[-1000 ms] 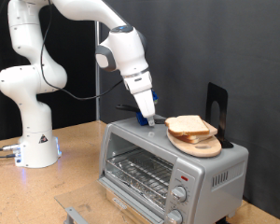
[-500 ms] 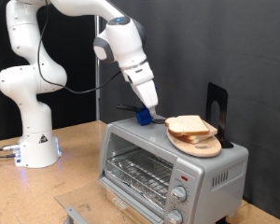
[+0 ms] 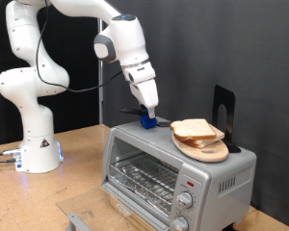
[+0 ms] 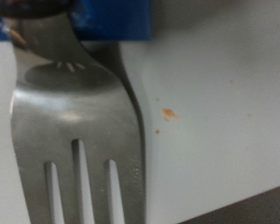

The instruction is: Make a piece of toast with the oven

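The silver toaster oven [image 3: 173, 171] stands on the table with its glass door open and its wire rack visible inside. A stack of pale bread slices [image 3: 196, 129] lies on a round wooden plate [image 3: 204, 150] on the oven's roof. My gripper [image 3: 149, 115] points down at the roof, just to the exterior view's left of the bread, by a small blue piece [image 3: 146, 122]. The wrist view is filled by a metal fork [image 4: 79, 121] close over the pale roof [image 4: 215, 103]. Its handle end runs over a blue part [image 4: 112, 19].
A black stand [image 3: 224, 109] rises at the back of the oven roof behind the plate. The arm's white base [image 3: 34, 144] stands at the exterior view's left on the wooden table [image 3: 82, 159]. Two knobs [image 3: 184, 202] sit on the oven front.
My gripper has risen slightly and swung towards the exterior view's left, away from the bread stack. The bread, plate and oven have not moved.
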